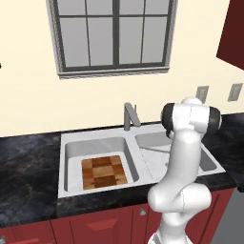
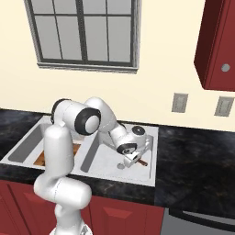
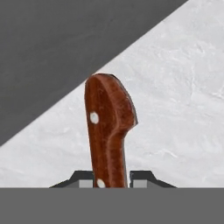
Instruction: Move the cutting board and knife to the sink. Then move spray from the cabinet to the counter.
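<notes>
A simulated kitchen, described from left to right. On the left, black marbled counter [image 1: 28,162] runs up to a white double sink [image 1: 97,139] beneath a window [image 1: 113,33]. The checkered cutting board [image 1: 103,172] already lies flat on the floor of the left basin. A grey faucet [image 1: 129,116] stands behind the divider. To the right, the white arm reaches down into the right basin.

The gripper [image 2: 133,158] hangs low inside that right basin, closed on the knife [image 3: 108,131]: in the hand view the reddish-brown riveted handle rises between the two dark fingertips [image 3: 142,178], which press against it on either side, above the white basin floor.

The step in hand looks like setting the knife down in the sink. To do it well, the hand should probably sink until the knife is close to the basin floor, then open gently so it slides rather than drops, and lift straight up clear of the rim.

The left base view gives the clearest sight of the board, while the arm's own body blocks the hand there. The right base view shows the gripper over the right basin, a reddish sliver of knife beside it, and a red wall cabinet with a round knob [image 2: 215,43] at upper right. The hand view alone confirms the grip. The blade cannot be made out, and the spray is not identifiable.
</notes>
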{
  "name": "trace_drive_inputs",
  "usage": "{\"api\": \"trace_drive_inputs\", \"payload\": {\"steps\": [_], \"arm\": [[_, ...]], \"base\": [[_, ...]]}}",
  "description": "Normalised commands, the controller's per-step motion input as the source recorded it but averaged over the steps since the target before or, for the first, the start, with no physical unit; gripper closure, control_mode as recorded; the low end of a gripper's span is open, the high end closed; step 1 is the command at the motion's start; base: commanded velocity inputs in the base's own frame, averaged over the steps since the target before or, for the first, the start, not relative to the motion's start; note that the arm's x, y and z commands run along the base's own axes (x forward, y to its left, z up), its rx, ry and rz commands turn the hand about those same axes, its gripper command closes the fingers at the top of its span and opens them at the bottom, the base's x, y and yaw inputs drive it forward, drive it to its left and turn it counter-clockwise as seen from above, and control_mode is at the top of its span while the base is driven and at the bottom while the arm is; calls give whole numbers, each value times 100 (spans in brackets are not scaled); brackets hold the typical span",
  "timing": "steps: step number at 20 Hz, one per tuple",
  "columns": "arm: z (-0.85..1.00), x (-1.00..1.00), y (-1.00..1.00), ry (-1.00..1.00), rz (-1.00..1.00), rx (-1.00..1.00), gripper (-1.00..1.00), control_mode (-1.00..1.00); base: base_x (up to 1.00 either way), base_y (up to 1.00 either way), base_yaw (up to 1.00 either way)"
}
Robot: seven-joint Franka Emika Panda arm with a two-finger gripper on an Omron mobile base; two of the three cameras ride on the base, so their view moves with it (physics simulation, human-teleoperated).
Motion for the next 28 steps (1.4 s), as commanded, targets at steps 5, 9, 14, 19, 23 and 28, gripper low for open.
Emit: {"api": "trace_drive_inputs", "payload": {"steps": [5, 9, 14, 19, 23, 28], "arm": [[-23, 24, 0, 0, 0, 0, 100, -100], [-30, 28, 0, 0, 0, 0, 100, -100], [-31, 29, 0, 0, 0, 0, 100, -100], [-34, 23, 0, 0, 0, 0, 100, -100], [-34, 26, 0, 0, 0, 0, 100, -100], [-33, 30, 0, 0, 0, 0, -100, -100]], "base": [[0, 0, 0], [0, 0, 0], [0, 0, 0], [0, 0, 0], [0, 0, 0], [0, 0, 0]]}}
